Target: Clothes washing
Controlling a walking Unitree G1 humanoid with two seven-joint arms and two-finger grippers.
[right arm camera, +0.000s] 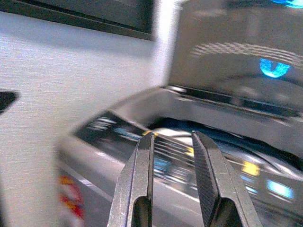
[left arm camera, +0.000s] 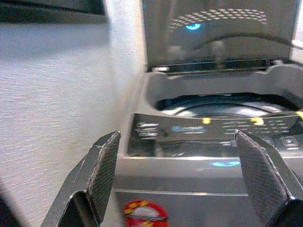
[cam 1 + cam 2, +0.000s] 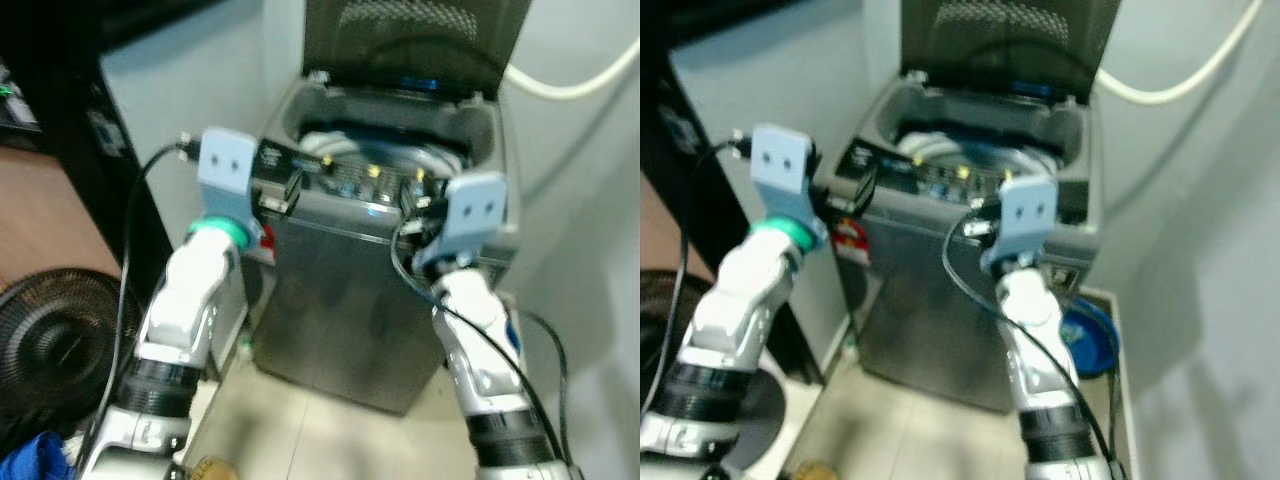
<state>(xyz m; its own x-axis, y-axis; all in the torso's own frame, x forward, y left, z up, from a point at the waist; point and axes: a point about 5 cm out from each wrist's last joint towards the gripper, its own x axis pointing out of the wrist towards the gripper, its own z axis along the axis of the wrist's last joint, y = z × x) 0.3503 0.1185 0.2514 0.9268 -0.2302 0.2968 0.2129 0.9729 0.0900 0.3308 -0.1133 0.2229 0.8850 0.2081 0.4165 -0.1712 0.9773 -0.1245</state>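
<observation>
- Presently, the washer, a grey top-loader, stands against the wall straight ahead of the robot, with its lid raised upright at the back.
- The drum is open to view beneath the lid; its contents cannot be made out through the blur.
- The control panel runs along the washer's front edge, carrying small yellow marks and a blue light.
- A round red sticker sits on the washer's front face, near its left corner.
- Left gripper: held up in front of the washer's front left corner, level with the panel. Its fingers stand wide apart, with nothing between them.
- Right gripper: held up in front of the panel, toward the washer's right side. Its fingers are narrowly parted, nearly parallel, gripping nothing.
- Neither gripper can be seen to touch the washer.
- A white hose curves across the wall to the right of the lid.
- A black fan rests on the floor to the left of the washer, near a dark cabinet.
- A blue round object, unidentified, lies on the floor at the washer's right side.
- The eye views are blurred; fine detail on the panel is unreadable.
</observation>
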